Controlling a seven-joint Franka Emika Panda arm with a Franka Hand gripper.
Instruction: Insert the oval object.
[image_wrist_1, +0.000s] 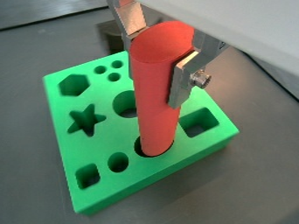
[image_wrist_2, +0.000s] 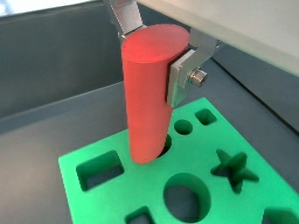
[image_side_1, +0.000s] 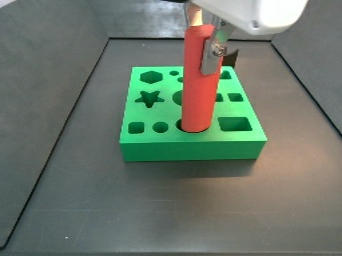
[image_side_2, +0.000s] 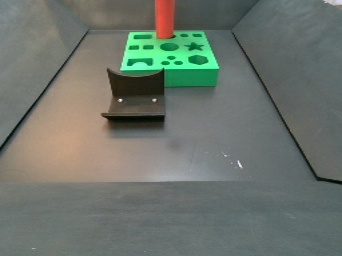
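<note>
The oval object (image_wrist_1: 156, 96) is a tall red-orange peg, standing upright. My gripper (image_wrist_1: 158, 54) is shut on its upper part, with a silver finger (image_wrist_1: 183, 80) pressed flat on each side. The peg's lower end sits in the mouth of a hole in the green block (image_wrist_1: 73, 179), near the block's edge. How deep it goes is hidden. In a wrist view the gripper (image_wrist_2: 158, 57) holds the peg (image_wrist_2: 145, 101) over the block (image_wrist_2: 271, 194). In a side view the gripper (image_side_1: 210, 52), peg (image_side_1: 197, 88) and block (image_side_1: 187, 146) show the same.
The green block has star, hexagon, round and square holes around the peg. The dark fixture (image_side_2: 134, 97) stands on the floor in front of the block (image_side_2: 174, 70). Dark bin walls rise around the floor. The peg (image_side_2: 164, 18) runs out of the frame's top.
</note>
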